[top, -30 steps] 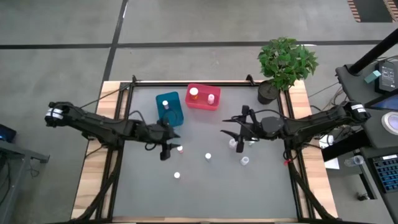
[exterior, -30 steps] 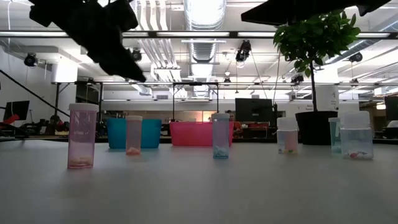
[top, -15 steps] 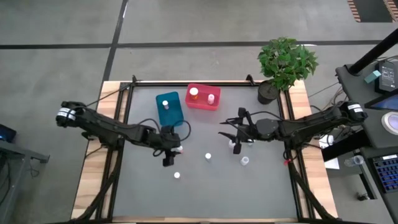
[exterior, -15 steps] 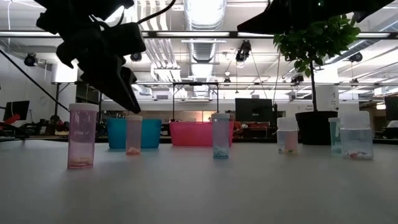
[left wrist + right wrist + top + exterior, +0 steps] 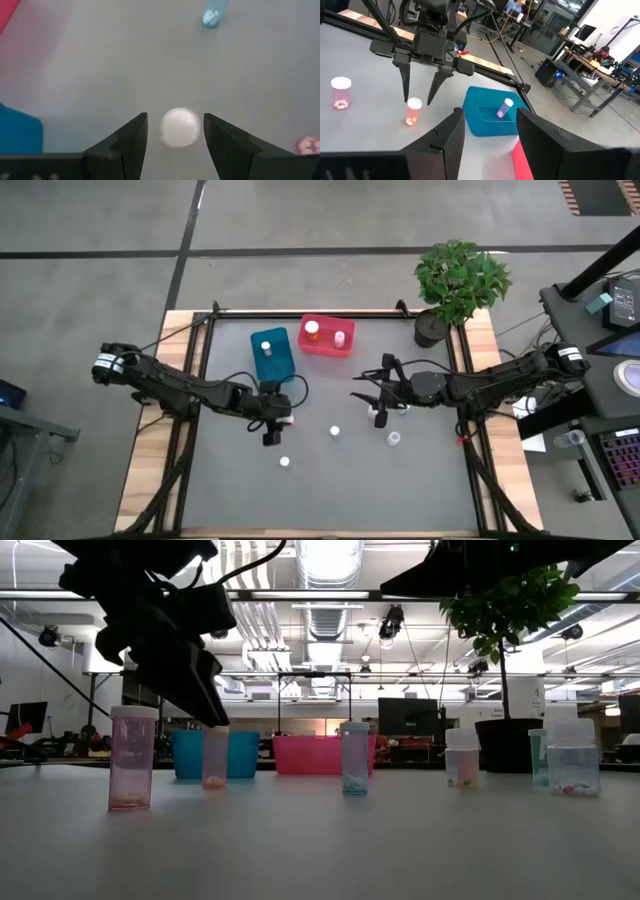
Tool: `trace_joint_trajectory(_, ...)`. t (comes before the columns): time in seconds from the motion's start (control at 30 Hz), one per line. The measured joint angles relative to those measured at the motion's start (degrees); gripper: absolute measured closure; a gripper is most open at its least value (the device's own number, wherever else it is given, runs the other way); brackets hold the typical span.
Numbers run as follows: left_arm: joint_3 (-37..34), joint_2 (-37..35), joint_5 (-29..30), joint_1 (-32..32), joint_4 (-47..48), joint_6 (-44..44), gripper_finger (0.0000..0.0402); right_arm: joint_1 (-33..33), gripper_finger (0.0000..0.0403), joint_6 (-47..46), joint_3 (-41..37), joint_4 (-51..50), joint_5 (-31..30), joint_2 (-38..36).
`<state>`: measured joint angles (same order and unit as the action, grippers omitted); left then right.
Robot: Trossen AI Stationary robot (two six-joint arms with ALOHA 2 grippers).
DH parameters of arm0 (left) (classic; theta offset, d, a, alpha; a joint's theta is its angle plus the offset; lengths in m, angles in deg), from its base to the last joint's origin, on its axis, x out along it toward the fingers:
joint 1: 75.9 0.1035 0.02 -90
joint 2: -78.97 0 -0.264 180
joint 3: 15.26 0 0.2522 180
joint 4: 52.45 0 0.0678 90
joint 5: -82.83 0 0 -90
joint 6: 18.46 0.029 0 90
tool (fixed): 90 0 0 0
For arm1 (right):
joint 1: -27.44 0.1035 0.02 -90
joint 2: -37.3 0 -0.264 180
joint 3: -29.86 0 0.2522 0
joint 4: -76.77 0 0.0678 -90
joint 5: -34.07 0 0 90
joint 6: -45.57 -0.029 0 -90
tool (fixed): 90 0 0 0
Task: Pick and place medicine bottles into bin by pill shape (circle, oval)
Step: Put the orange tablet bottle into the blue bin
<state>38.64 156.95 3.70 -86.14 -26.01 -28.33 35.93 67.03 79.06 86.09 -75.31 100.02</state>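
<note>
The grey surface (image 5: 330,480) carries a blue bin (image 5: 273,356) and a red bin (image 5: 326,337) at its far side. My left hand (image 5: 175,131) hangs released, fingers straddling a white-capped bottle (image 5: 180,127) without gripping it. My right hand (image 5: 487,127) is spread apart above more bottles (image 5: 393,438), holding nothing.

A leafy green potted plant (image 5: 458,285) in a dark pot stands at the table's two o'clock corner. Office desks and monitors (image 5: 407,720) fill the room behind.
</note>
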Motion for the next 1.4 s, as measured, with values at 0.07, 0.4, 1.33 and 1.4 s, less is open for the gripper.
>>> trace_joint_trajectory(0.07,0.0,0.0,0.0,0.0,-0.1,0.0,0.0226,0.0,0.0236,0.0,0.0,0.0,0.0,0.0)
trace_joint_trajectory(0.4,-0.2,0.0,0.0,0.0,-0.1,0.1,0.021,-0.3,0.0237,-0.6,0.0,0.0,0.0,0.0)
trace_joint_trajectory(1.33,-3.7,4.1,0.2,0.0,-9.2,-0.3,0.02,-0.3,0.0236,-2.1,-0.7,0.0,0.0,0.1)
trace_joint_trajectory(1.4,-3.7,3.4,0.2,0.0,-9.1,-0.3,0.0217,-0.3,0.0236,-2.1,-0.7,0.0,0.0,0.0)
